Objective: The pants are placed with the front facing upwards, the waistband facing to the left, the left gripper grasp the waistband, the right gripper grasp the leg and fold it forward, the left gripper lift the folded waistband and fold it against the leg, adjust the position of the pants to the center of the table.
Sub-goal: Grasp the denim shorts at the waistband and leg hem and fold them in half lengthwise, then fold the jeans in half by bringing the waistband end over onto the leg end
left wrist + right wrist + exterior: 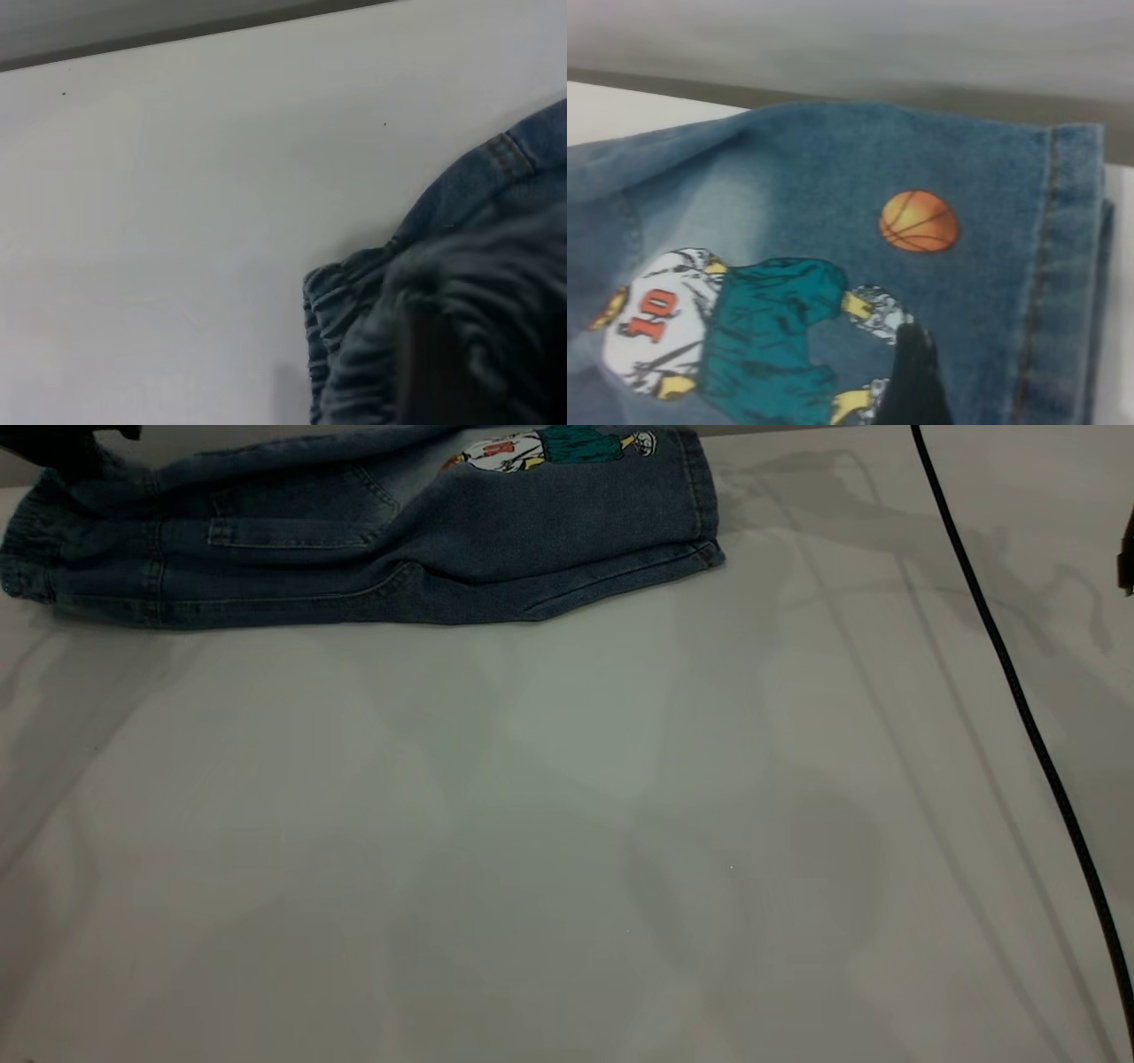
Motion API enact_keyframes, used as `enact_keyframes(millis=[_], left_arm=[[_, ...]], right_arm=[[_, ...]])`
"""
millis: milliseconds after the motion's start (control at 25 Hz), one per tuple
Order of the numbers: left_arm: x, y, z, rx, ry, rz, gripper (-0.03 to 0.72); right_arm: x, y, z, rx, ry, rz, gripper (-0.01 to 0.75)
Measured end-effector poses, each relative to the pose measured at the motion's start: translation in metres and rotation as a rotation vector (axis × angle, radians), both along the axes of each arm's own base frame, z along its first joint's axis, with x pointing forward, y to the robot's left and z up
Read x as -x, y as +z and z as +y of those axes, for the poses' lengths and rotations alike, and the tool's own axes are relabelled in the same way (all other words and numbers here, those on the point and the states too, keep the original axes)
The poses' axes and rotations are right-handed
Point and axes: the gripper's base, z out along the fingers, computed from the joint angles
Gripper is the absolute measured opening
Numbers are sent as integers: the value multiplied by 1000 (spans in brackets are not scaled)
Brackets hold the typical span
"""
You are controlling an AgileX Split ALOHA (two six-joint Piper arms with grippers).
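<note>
The left pincer [75, 452], a dark shape at the waistband [27, 549], seems to be in the gathered cloth, but I cannot tell whether it is clamped. The right pincer [908, 381] shows only as a dark tip over the cartoon print [735, 341] near the leg hem; its state is unclear too. The pants [372, 540] lie doubled lengthwise at the far edge of the surface [567, 824], so the leg fold looks done. Folding the waistband over and centring remain. The pants' far side is cut off.
</note>
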Motion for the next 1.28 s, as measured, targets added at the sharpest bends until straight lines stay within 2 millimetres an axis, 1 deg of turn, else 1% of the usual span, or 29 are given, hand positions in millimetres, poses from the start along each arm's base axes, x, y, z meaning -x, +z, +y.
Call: enact_keyframes(millis=[160, 280, 440, 600, 720, 840, 960, 1120, 1280], left_arm=[[0, 0, 0, -7, -5, 0, 510], [0, 3, 0, -23, -17, -5, 574], [1, 14, 0, -24, -6, -16, 583], [7, 24, -1, -45, 25, 21, 583], [13, 35, 1, -17, 96, 41, 583], [19, 43, 2, 27, 168, 57, 583], [23, 52, 2, 34, 187, 58, 583], [31, 76, 0, 62, 193, 47, 583], [44, 110, -4, 95, 168, 31, 583]], right_arm=[[3, 10, 2, -9, 26, 20, 490], [6, 21, 2, 5, 45, 25, 490], [12, 38, 3, -1, 71, 70, 490], [18, 50, 3, -12, 59, 147, 491], [24, 65, 10, -8, 51, 196, 491], [34, 75, 29, 39, 75, 226, 491], [43, 80, 50, 106, 100, 257, 491], [51, 89, 65, 196, 111, 295, 491], [50, 104, 57, 286, 92, 290, 491]])
